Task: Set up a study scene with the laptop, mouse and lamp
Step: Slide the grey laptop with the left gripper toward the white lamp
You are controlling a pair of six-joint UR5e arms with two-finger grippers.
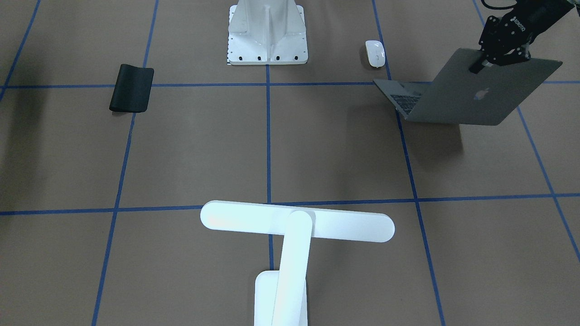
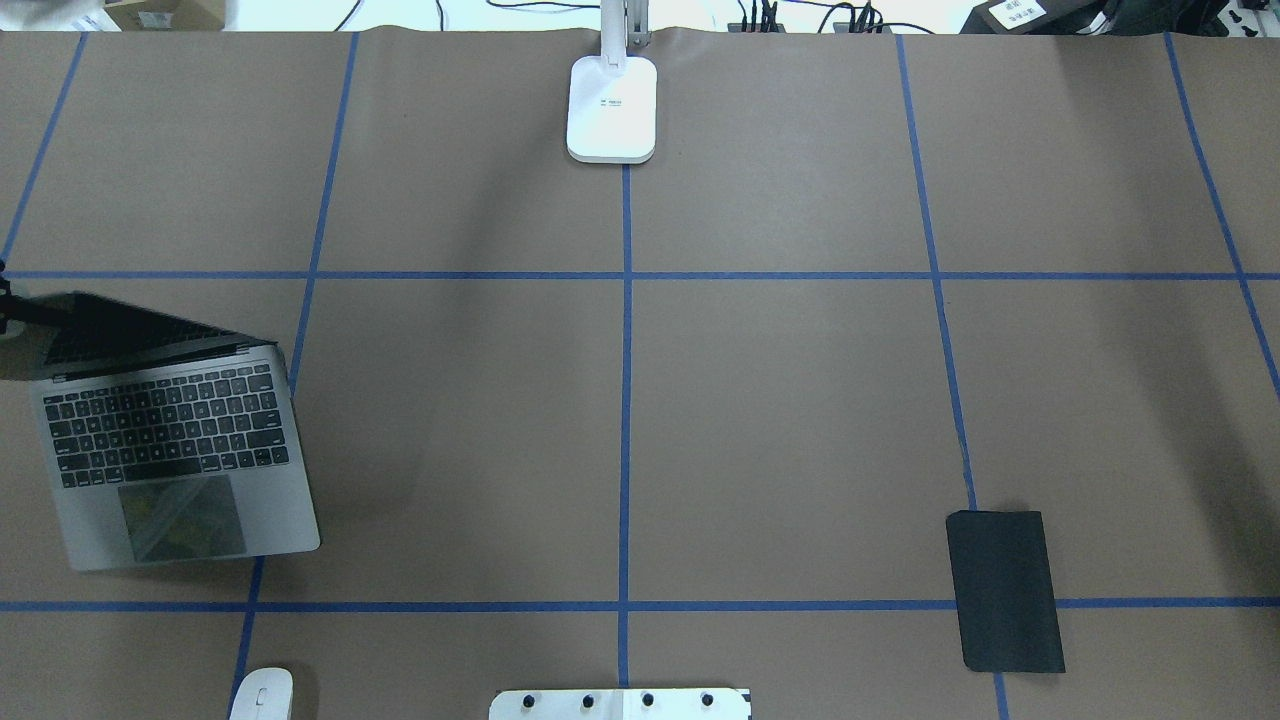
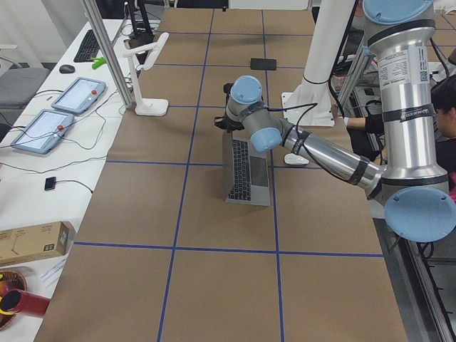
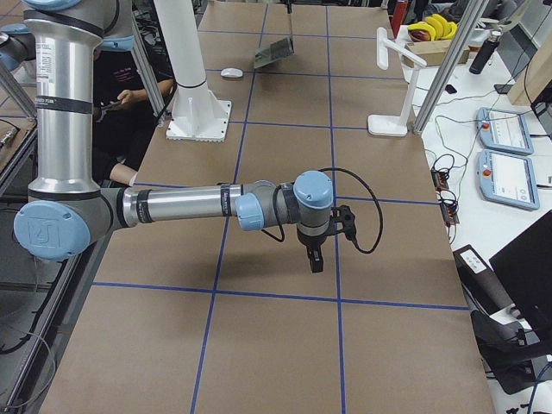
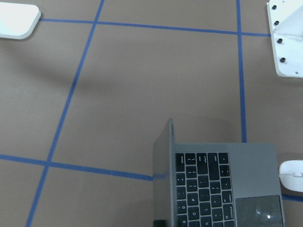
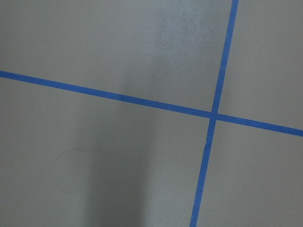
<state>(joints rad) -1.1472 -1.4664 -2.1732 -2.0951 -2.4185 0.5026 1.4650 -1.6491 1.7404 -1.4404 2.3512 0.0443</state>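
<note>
Plainly a robotics lab. Shown by the table papered in brown and ruled into squares with blue tape; by two industrial arms, the left arm and the right arm, near a bolted white pedestal; by touchscreen teach pendants on a side bench among loose cables; by aluminium frame posts and a seated operator.

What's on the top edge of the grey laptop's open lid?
The black left gripper grips the top edge of the lid of the slim space-grey metal laptop. One finger lies on the logo side; the other, on the screen side, is hidden by the lid.
</note>
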